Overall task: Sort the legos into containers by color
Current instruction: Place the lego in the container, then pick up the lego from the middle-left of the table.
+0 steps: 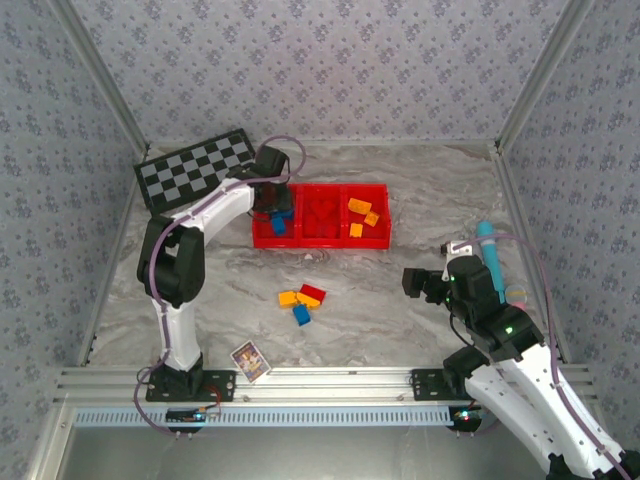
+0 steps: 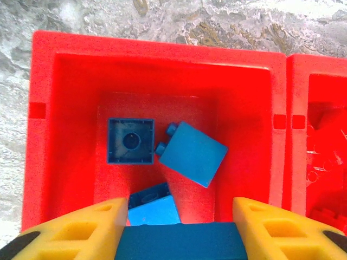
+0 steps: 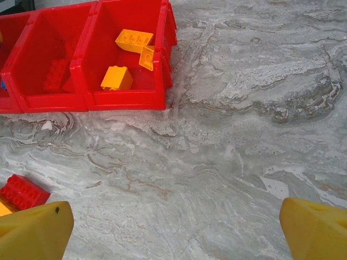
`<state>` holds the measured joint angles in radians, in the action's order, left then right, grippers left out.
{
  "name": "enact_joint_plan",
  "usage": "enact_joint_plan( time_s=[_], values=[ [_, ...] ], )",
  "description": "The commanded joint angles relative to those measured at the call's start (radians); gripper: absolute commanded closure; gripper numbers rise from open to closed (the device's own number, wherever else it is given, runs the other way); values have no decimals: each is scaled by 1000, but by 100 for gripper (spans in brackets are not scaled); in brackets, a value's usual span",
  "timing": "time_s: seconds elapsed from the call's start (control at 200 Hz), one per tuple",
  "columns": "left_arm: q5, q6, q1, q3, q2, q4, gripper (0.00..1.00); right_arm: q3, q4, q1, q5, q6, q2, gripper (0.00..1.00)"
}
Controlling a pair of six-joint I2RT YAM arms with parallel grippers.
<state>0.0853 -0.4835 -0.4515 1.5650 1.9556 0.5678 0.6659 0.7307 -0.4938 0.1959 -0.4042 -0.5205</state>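
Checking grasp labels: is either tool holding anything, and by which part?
Left tool pinches a blue plastic brick by its opposite sides; right tool holds nothing.

The left arm (image 1: 205,212) stretches far forward with its elbow raised and its wrist bent, so that the left gripper (image 2: 180,210) points down at a slant. Its yellow fingers (image 2: 92,222) stand partly closed, clamping a dark blue brick (image 2: 179,242) between them. The right arm (image 1: 500,335) is folded near its base, and the right gripper (image 3: 174,208) is tilted downward, its jaws spread wide apart.
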Motion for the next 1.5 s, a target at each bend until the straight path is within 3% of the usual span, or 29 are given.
enact_joint_plan(
  time_s=[0.0,0.285,0.525,0.82,1.184,1.394,1.494],
  values=[
    [-43,-16,-4,-25,-22,-20,52,-3,11,-3,22,-10,-1,0],
    [-65,-23,-6,-86,-89,-69,32,-3,12,-3,23,-12,-1,0],
    [-58,15,-6,-155,-212,-115,1,-3,15,-6,25,-14,-1,0],
    [-75,42,-19,-287,-378,-146,0,-6,12,-6,27,-14,-3,0],
    [-89,22,-125,-511,-530,-91,2,-6,13,-11,23,-17,-3,0],
    [-164,159,-220,-619,-615,-87,0,-10,7,-12,20,-15,-3,0],
    [-146,256,-301,-608,-631,-55,0,-9,7,-12,19,-15,-3,0]
  ],
)
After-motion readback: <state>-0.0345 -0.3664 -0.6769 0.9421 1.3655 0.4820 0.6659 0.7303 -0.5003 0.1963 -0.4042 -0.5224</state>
